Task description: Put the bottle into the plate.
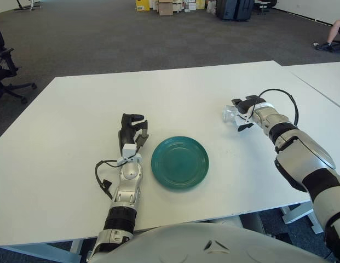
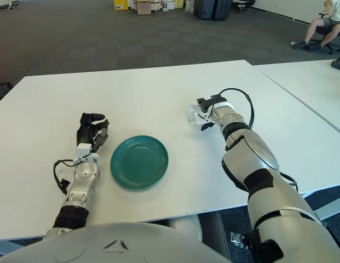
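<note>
Bottle (image 1: 230, 115), small and clear, shows in the left eye view at the right hand (image 1: 243, 114), out on the right part of the white table (image 1: 76, 131), well apart from the green plate (image 1: 179, 163). Its body is see-through and half covered by the dark fingers (image 1: 242, 102), so its outline is hard to trace; whether it stands or lies cannot be told, and no label or writing can be read on it. The fingers reach round it from above and below, not closed on the bottle. A black cable (image 1: 279, 96) loops over the wrist behind the hand. The left hand (image 1: 131, 131) shows just beside the plate, on the plate's left, its dark fingers bent loosely and holding nothing. The plate lies flat near the table's front edge, with nothing on it. At the far left an office chair (image 1: 6, 71) is cut off by the frame, and at the top right only a seated person's legs (image 1: 331, 35) are visible.

In the right eye view the bottle (image 2: 195, 115) again appears as a pale, clear shape poking out to the left of the right hand (image 2: 207, 114), whose fingers are open around it. The plate (image 2: 139, 161) sits between the two hands, nearer the left hand (image 2: 90, 134). Boxes (image 2: 142, 5) stand on the far carpet, any print on them too small to read.
</note>
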